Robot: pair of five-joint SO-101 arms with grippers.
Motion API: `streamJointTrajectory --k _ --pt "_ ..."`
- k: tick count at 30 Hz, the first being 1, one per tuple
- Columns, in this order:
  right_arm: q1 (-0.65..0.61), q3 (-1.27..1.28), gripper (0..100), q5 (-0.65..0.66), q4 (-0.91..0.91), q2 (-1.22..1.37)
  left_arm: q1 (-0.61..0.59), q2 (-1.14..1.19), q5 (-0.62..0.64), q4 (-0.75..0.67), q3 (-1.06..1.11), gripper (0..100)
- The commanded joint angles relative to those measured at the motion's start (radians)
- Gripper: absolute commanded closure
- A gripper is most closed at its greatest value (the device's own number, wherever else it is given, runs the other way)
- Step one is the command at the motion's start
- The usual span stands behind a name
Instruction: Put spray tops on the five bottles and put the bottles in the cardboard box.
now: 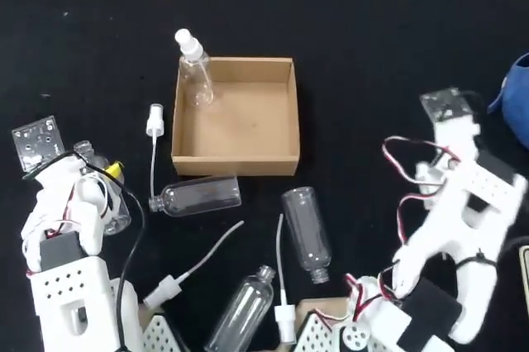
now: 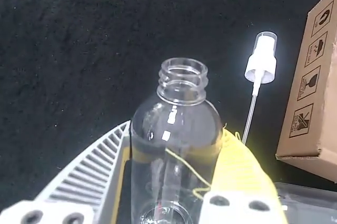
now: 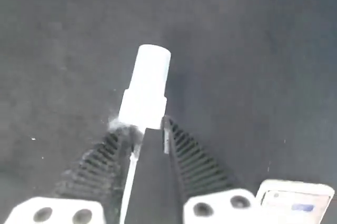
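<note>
While the left tool clamps an open bottle, neck out past its tips, the right tool (well apart across the worktop) clamps a spray top, head outward.

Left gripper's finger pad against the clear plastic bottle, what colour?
Yellow pad, against the clear plastic bottle; left wrist view shows it best.

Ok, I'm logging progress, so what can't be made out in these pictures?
- Left wrist view: the base of the held bottle, cut off by the frame edge inside the left gripper.
- Right wrist view: the tube end of the spray top, running off the frame edge within the right gripper.
- High view: the base of the front bottle, cut off by the frame edge.
</note>
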Motion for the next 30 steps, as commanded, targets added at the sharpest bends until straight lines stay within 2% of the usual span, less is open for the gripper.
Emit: streamJointTrajectory --k 1,9,13,15,17,20,24,28,30 --pt "0.051 -0.002 98.8 -0.049 -0.009 -0.047 -0.007 -0.017 0.008 -0.017 -0.010 97" --pt "0.003 0.107 97.1 -0.078 -0.072 0.027 -0.007 -0.017 0.008 -0.014 -0.010 97" --pt "0.003 0.105 81.2 -0.083 -0.038 0.074 -0.007 -0.017 0.008 -0.021 0.004 97" --pt "-0.003 0.064 73.8 -0.083 0.068 0.071 -0.007 -0.017 0.008 -0.021 0.004 97" --pt "-0.008 -0.010 71.1 -0.086 0.199 0.064 -0.007 -0.017 0.008 -0.021 0.002 97" --pt "-0.017 -0.134 72.4 -0.100 0.290 0.067 -0.007 -0.017 0.008 -0.021 0.002 97" --pt "-0.066 -0.191 73.3 -0.095 0.288 0.101 -0.007 -0.017 0.008 -0.021 0.002 97" --pt "-0.164 -0.196 81.9 -0.094 0.270 0.188 -0.007 -0.017 0.008 -0.021 0.001 97" --pt "-0.180 -0.196 81.5 -0.101 0.213 0.242 -0.007 -0.017 0.008 -0.021 0.002 97"
